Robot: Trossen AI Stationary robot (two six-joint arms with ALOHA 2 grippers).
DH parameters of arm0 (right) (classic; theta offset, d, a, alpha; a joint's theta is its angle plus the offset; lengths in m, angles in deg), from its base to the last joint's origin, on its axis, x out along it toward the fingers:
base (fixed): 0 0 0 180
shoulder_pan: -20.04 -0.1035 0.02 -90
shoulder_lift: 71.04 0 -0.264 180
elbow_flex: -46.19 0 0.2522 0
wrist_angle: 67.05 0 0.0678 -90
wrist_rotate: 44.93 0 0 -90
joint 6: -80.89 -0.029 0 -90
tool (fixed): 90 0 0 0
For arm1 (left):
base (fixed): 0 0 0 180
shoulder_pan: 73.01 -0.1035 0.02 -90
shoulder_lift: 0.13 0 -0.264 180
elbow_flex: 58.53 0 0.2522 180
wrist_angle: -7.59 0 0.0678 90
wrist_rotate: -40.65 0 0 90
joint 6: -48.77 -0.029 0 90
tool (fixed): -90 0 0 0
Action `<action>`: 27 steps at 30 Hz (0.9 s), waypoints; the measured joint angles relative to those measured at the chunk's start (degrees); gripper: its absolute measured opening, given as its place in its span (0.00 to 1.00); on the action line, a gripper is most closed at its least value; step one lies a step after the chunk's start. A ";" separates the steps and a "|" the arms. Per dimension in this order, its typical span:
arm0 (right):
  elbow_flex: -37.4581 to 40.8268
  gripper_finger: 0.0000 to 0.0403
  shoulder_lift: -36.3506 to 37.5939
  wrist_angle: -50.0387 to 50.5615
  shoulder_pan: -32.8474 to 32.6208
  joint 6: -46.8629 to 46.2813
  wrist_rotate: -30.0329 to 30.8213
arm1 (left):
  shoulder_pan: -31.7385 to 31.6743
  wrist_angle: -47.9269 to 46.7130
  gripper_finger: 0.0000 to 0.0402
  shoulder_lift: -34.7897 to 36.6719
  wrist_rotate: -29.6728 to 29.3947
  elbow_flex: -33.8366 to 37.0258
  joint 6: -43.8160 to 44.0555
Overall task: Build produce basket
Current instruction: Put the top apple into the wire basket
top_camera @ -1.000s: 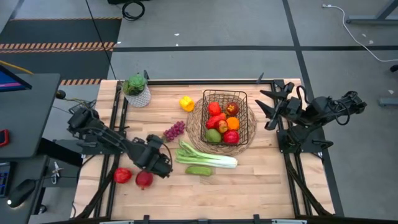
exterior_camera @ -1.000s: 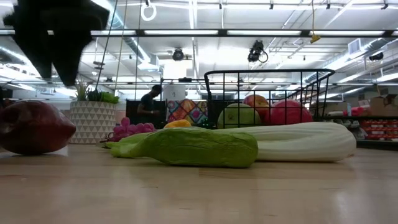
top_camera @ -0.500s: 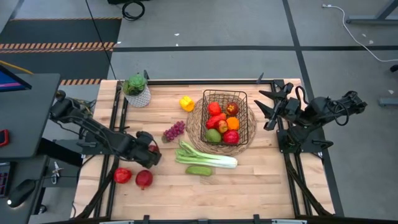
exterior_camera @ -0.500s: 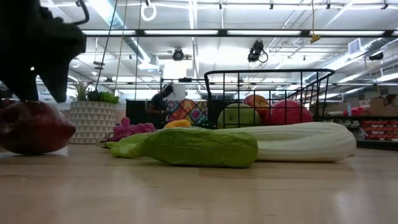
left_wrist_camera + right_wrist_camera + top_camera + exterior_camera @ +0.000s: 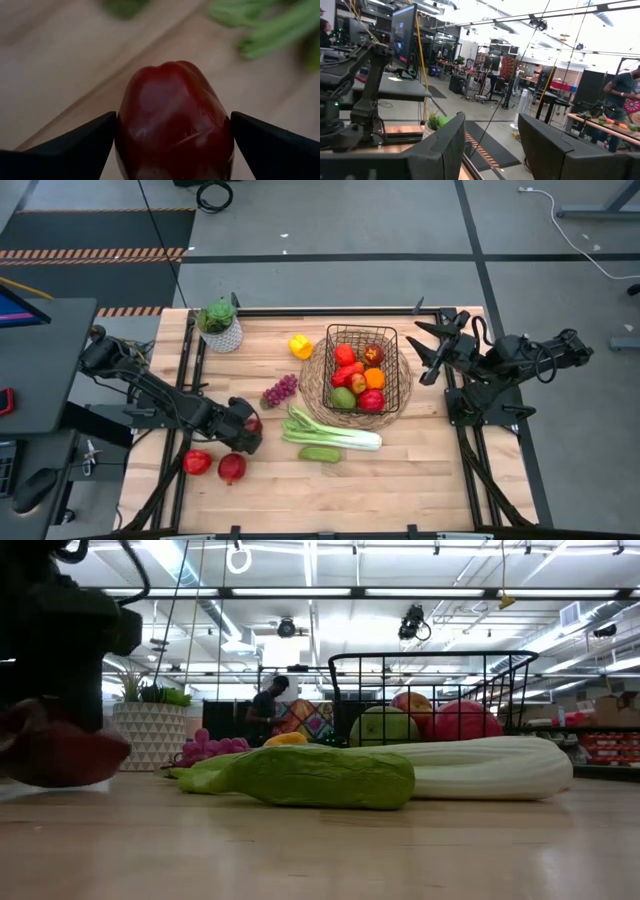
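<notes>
Your left end effector sits wide open around a glossy dark-red pepper, fingers just beside it. Black wire-grid basket is well off, right end effector parked open beyond it.

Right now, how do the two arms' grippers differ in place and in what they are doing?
The left gripper is low over the table's front left, its open jaws flanking a dark red fruit. The right gripper waits at the table's right edge beside the basket, pointing into the room, with nothing between its jaws. Both are open.
</notes>
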 joint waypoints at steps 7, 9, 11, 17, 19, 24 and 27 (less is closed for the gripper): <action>-0.02 0.47 -0.14 -0.02 0.43 0.00 -0.04 | -0.05 4.52 0.98 -0.02 -0.92 -0.02 -3.43; 0.00 0.47 -0.14 0.00 0.43 0.02 -0.04 | -0.04 4.57 0.98 -0.02 -1.13 -0.02 -3.20; -0.02 0.47 -0.14 -0.01 0.43 -0.02 -0.07 | -0.04 4.45 0.98 -0.02 -1.16 -0.02 -3.21; -0.01 0.47 -0.36 -0.02 0.43 -0.02 -0.23 | -0.04 4.16 0.98 -0.02 -1.16 -0.02 -2.71; 0.00 0.47 -0.34 -0.01 0.43 -0.02 -0.49 | -0.03 4.12 0.98 -0.02 -1.10 -0.02 -2.48; -0.02 0.47 -0.36 -0.02 0.43 -0.02 -0.66 | 0.16 4.19 0.98 -0.02 -0.29 -0.02 -3.16; 0.00 0.47 -0.34 -0.02 0.42 0.04 -0.66 | 0.23 4.25 0.98 -0.02 0.86 -0.02 -3.22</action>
